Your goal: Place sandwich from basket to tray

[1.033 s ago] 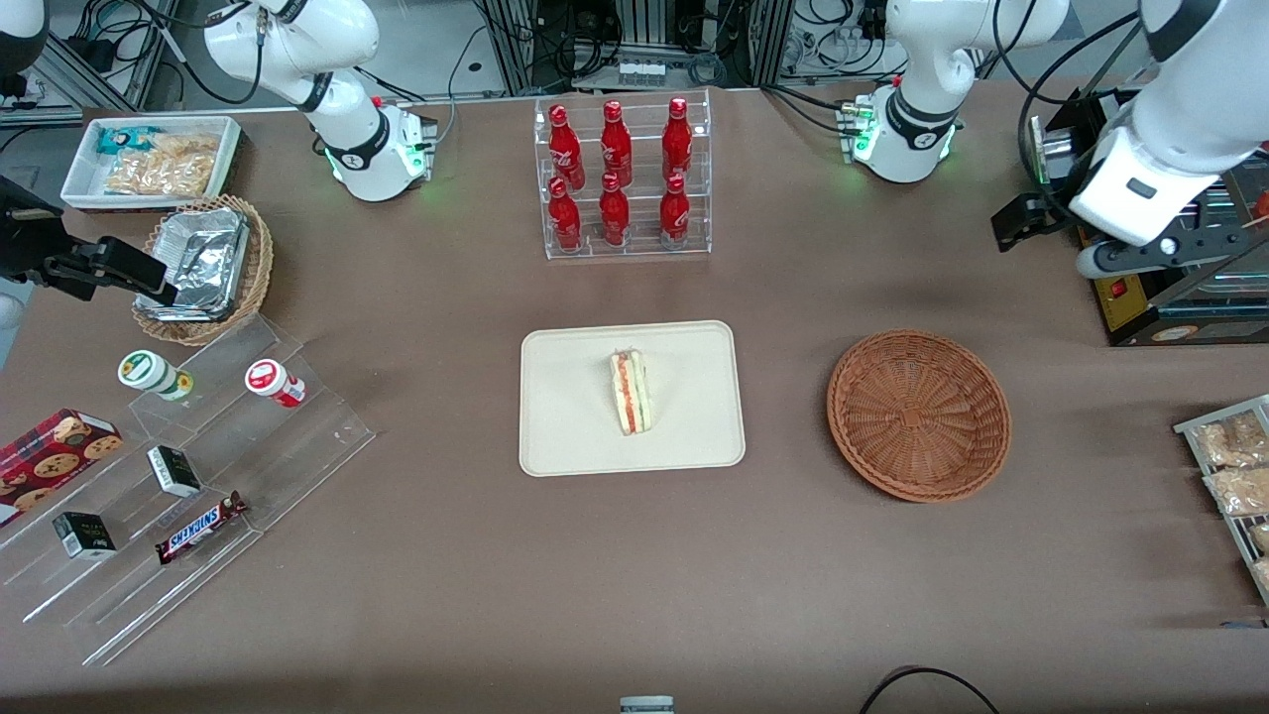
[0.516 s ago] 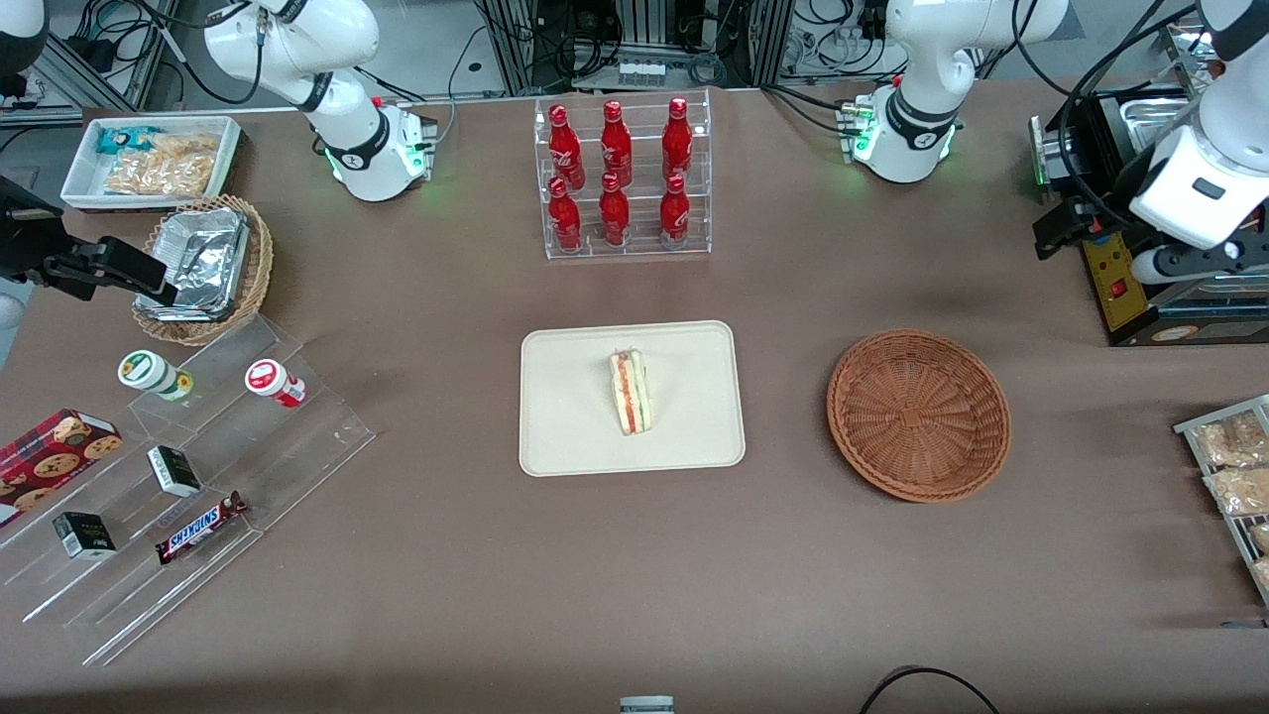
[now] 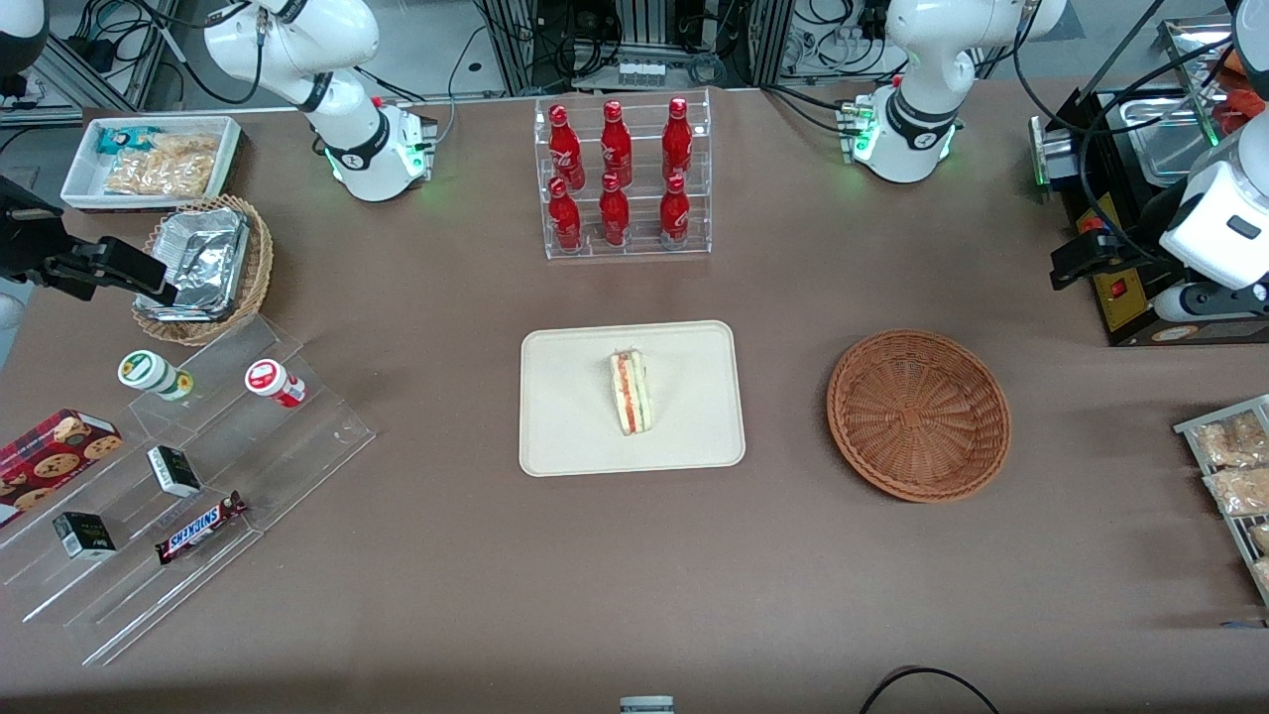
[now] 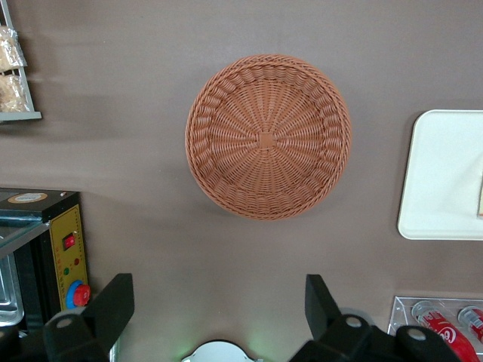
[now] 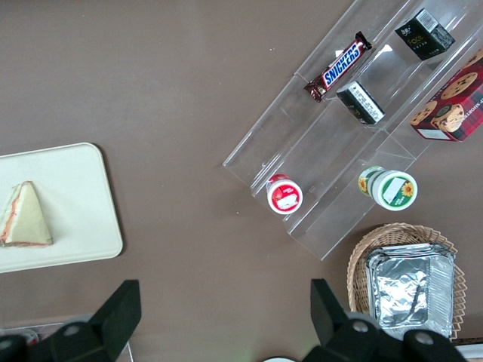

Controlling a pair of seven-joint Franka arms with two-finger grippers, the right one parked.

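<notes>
Front view: the triangular sandwich (image 3: 632, 393), white bread with red and green layers along its cut edge, lies on the smooth cream tray (image 3: 575, 416) with rounded corners, which sits on the matte brown table (image 3: 446, 595). The round reddish-brown woven basket (image 3: 919, 414) rests beside the tray toward the working arm's end, holding nothing. The gripper (image 4: 215, 313) hangs high above the table near the basket, its dark fingers (image 4: 113, 302) spread wide apart and gripping nothing.
</notes>
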